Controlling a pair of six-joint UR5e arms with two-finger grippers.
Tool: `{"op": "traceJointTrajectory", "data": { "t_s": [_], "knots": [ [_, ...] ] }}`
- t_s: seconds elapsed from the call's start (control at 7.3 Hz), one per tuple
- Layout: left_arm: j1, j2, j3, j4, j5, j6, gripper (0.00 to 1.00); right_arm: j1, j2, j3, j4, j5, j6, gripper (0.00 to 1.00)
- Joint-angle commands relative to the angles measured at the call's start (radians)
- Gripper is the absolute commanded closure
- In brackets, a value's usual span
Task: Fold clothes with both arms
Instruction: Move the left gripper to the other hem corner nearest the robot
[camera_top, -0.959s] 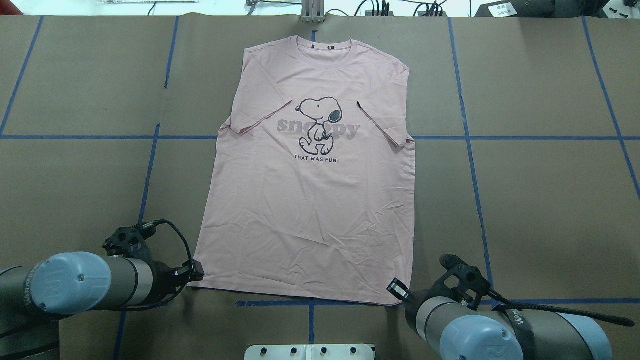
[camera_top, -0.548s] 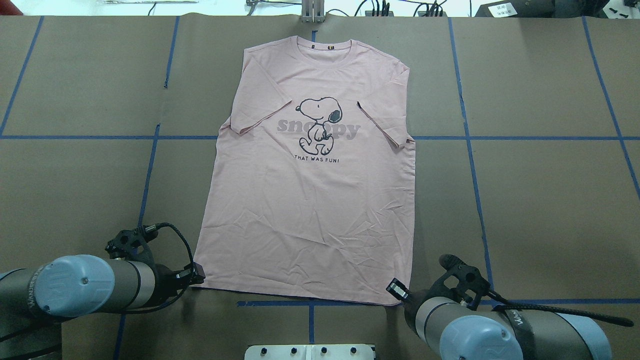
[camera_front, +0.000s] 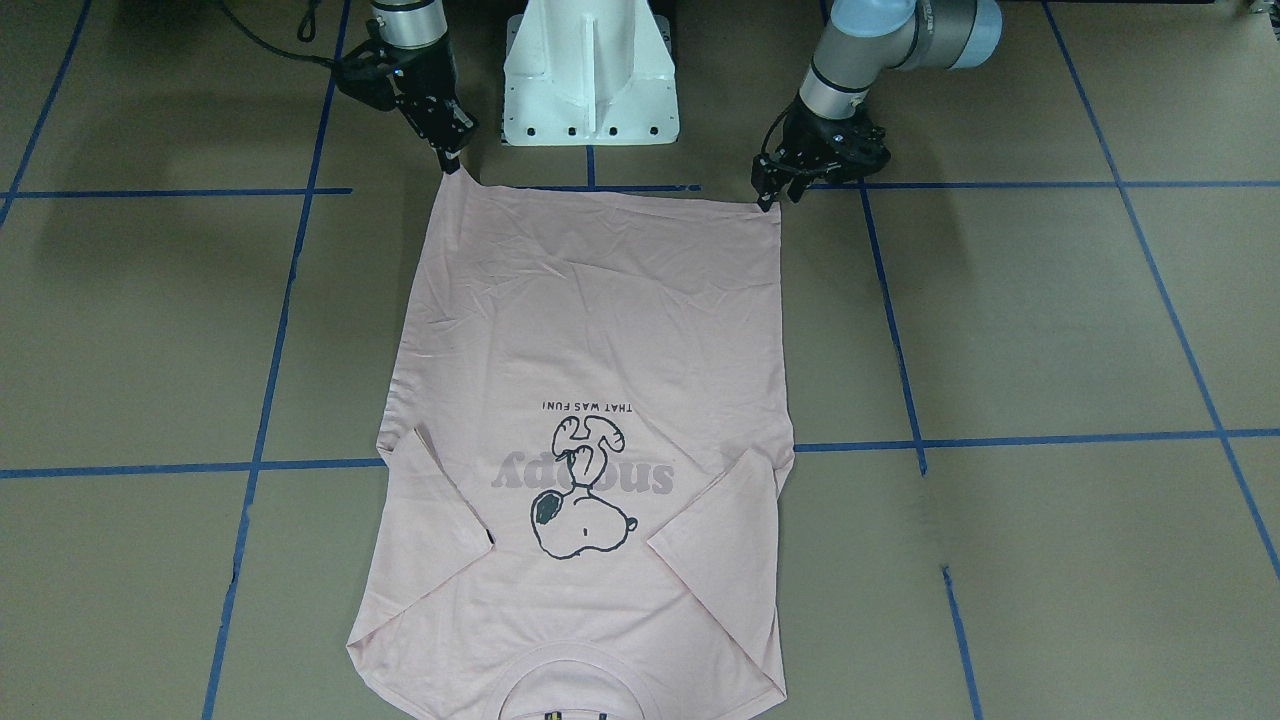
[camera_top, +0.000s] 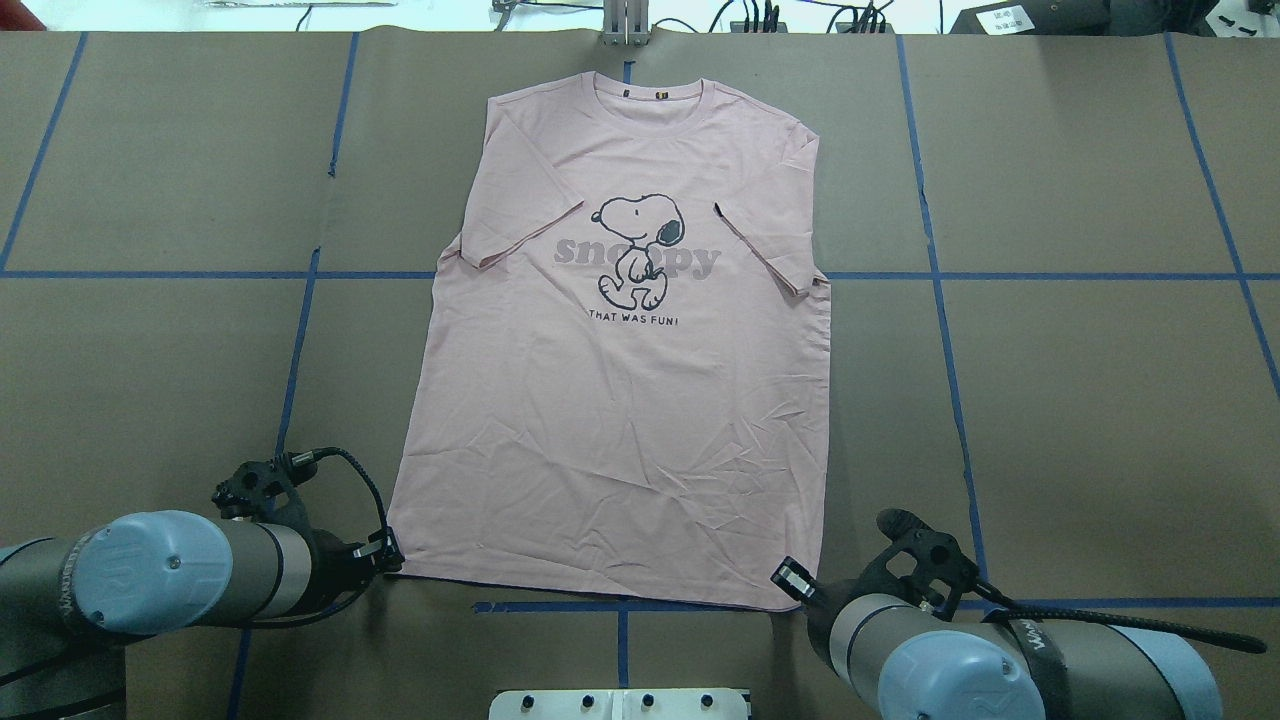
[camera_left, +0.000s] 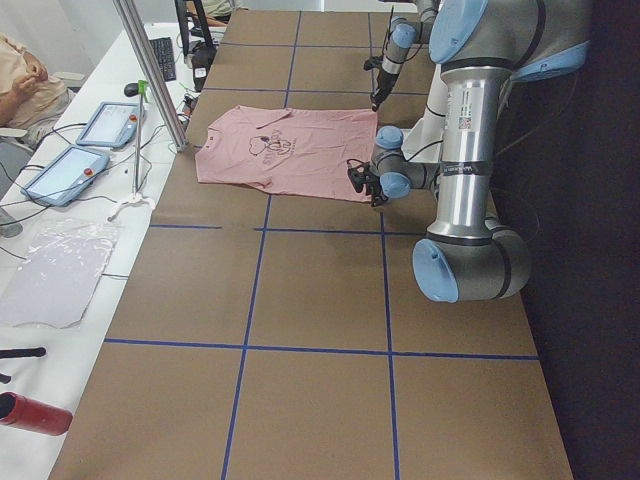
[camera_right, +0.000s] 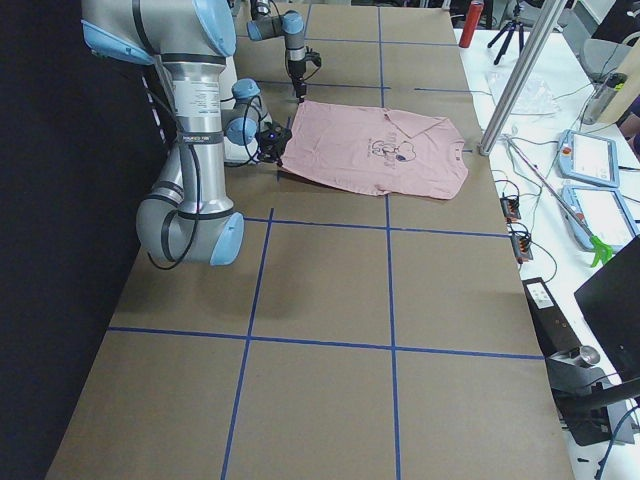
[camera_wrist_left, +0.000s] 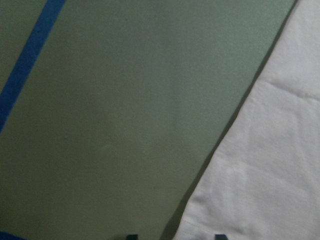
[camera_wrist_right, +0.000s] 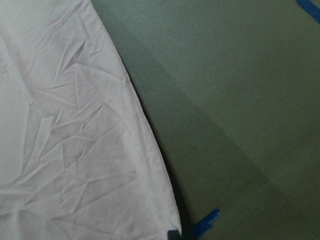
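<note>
The left gripper (camera_front: 772, 196) is held with its jaws parted astride one hem corner of the pink T-shirt (camera_front: 600, 330). The right gripper (camera_front: 452, 160) is set at the other hem corner, and it is closed on the cloth. The T-shirt is spread flat, print up, mid-counter (camera_front: 1050, 330), collar toward the far edge, and bare counter is left open on both sides.

Pale pink T-shirt (camera_top: 610, 430), chest: grey lettering (camera_top: 573, 252) read "Snoopy", its middle letters overlapped by the dog print (camera_top: 640, 250). Small black capitals (camera_top: 633, 318) beneath read "THAT WAS FUN!". Other markings were illegible.
</note>
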Motion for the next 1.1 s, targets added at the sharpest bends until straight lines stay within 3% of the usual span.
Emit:
{"op": "traceJointTrajectory", "data": {
  "t_s": [0.0,0.14,0.27,0.41,0.96],
  "knots": [
    [0.0,-0.001,0.003,0.001,0.0,0.001,0.56,0.0,0.001,0.0,0.0,0.0,0.0,1.0],
    [0.0,-0.003,0.008,0.001,0.0,0.0,0.62,0.0,0.003,0.0,0.0,0.0,0.0,1.0],
    [0.0,-0.003,0.008,0.001,0.0,0.001,0.86,0.002,0.003,0.0,0.0,0.0,0.0,1.0],
    [0.0,-0.004,0.006,0.001,-0.002,0.001,1.0,0.003,0.001,0.0,0.0,0.0,0.0,1.0],
    [-0.003,-0.027,-0.009,0.004,-0.002,-0.005,1.0,0.008,0.0,0.002,0.002,0.002,-0.002,1.0]
  ]
}}
